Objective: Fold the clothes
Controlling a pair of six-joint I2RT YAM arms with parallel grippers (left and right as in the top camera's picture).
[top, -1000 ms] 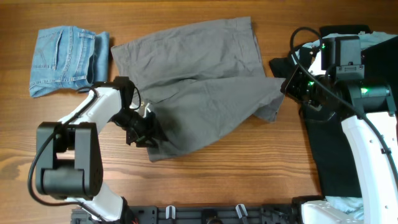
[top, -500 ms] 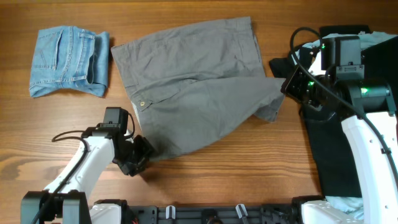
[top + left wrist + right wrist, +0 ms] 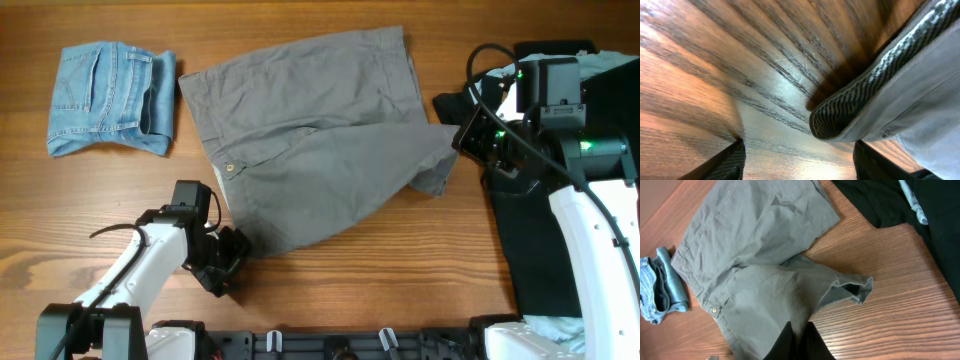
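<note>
The wide grey shorts (image 3: 320,140) lie spread on the wooden table, with the waistband button at the left and one leg folded over the other. My left gripper (image 3: 228,262) is open and empty, just off the shorts' lower left corner. In the left wrist view its fingers (image 3: 800,152) straddle bare wood, and the grey hem (image 3: 865,100) lies just ahead. My right gripper (image 3: 465,135) is shut on the right edge of the grey shorts. In the right wrist view the fingers (image 3: 799,339) pinch a ridge of grey fabric (image 3: 765,245).
Folded light-blue denim shorts (image 3: 110,95) lie at the far left and show in the right wrist view (image 3: 660,290). A black garment (image 3: 540,240) and pale-blue pieces (image 3: 615,65) lie under the right arm. The black cloth also shows in the right wrist view (image 3: 890,200).
My left gripper has let go of the shorts' bunched lower left part and moved down off the cloth onto bare table. The shorts now lie flatter. The right arm has not moved.
</note>
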